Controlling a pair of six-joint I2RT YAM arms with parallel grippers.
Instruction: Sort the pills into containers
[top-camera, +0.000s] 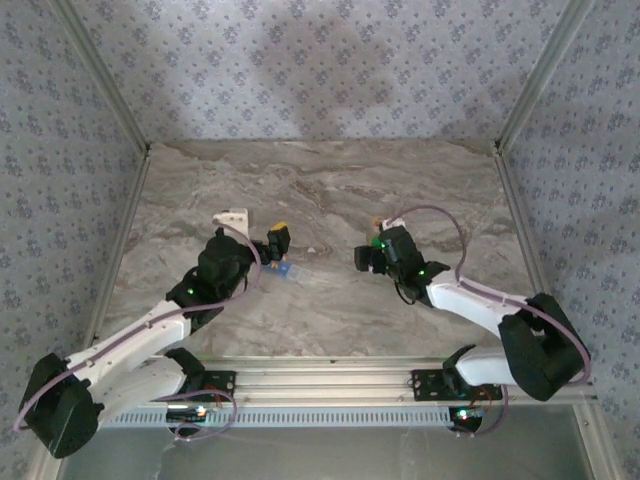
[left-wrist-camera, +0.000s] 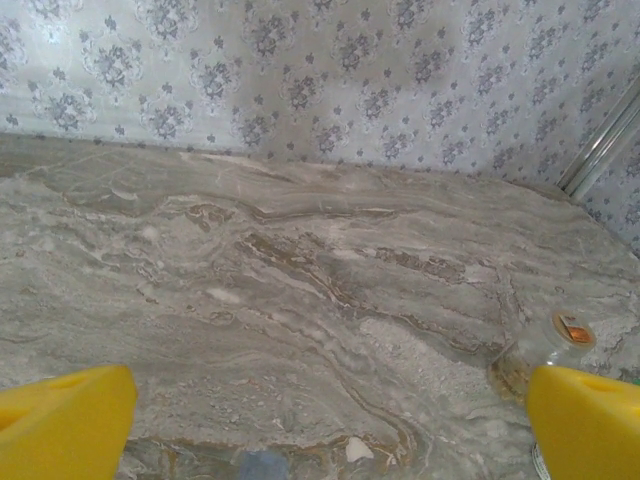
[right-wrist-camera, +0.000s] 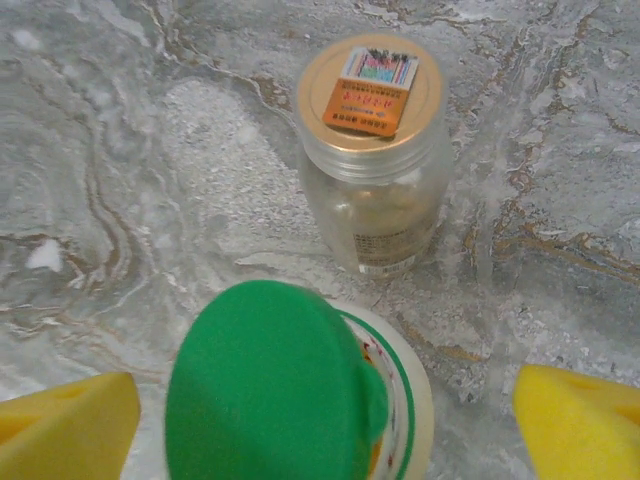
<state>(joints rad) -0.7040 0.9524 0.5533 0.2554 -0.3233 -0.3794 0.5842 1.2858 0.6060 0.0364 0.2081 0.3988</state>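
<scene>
The clear pill bottle stands upright on the marble table with its gold lid on and pale shapes dimly visible inside. Just nearer stands a white bottle under a green cap, its contents hidden. The right hand has its fingers wide apart on either side of the white bottle without touching it, and the left hand is likewise spread above the table.

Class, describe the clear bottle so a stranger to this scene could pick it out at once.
On the marble table, look by the right arm's yellow fingers. Two bottles stand there; the clear bottle is the farther one, with a gold lid and orange sticker, not a green cap.
</scene>
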